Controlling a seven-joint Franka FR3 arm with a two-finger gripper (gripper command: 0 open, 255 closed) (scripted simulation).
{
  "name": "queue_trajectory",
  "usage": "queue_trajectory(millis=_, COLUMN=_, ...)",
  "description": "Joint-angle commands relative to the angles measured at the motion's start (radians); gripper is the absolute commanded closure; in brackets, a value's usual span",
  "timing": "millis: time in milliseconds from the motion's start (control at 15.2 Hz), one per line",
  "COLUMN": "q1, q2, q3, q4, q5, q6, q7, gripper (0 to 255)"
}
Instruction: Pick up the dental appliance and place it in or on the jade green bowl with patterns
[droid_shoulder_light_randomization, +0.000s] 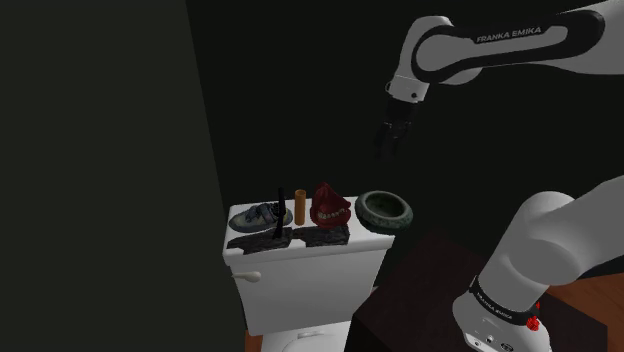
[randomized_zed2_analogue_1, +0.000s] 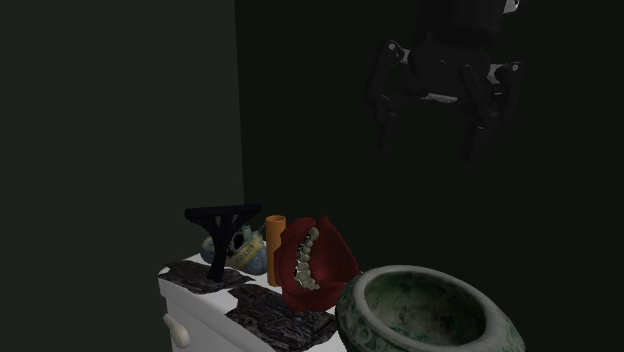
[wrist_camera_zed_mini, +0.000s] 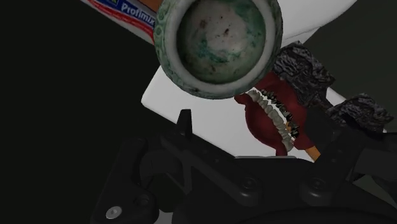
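The dental appliance (droid_shoulder_light_randomization: 328, 205) stands in the middle of the toilet tank lid (droid_shoulder_light_randomization: 300, 249), just beside the green bowl (droid_shoulder_light_randomization: 364, 208). It looks hard, light and bumpy, so pinch its red sides. The gripper (droid_shoulder_light_randomization: 388, 145) hangs high above, open and empty.

White arm (droid_shoulder_light_randomization: 560, 40), dark joints — FRANKA EMIKA lettering, red button (droid_shoulder_light_randomization: 533, 322).

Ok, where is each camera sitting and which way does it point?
Shoulder view: beside the stand, looking down at the toilet tank; the arm and gripper show.
Second exterior view: low by the bowl, looking along the tank top; the gripper hangs above.
Wrist view: on the wrist, looking down into the bowl; part of the gripper shows.
Shared: all three show the bowl and red dentures.
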Motion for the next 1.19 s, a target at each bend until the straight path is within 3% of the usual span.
queue_trajectory(millis=0, q1=0.021, q2=0.063, q3=-0.015, q4=-0.009, q5=0.017, q6=0.071, q7=-0.057, gripper=0)
queue_trajectory(millis=726, q1=0.136, q2=0.467, q3=-0.062, q4=0.093, q5=0.187, q6=0.337, q7=-0.393, gripper=0)
queue_trajectory(millis=1122, q1=0.145, q2=0.508, q3=-0.054, q4=0.066, q5=0.213, q6=0.405, q7=-0.411, gripper=0)
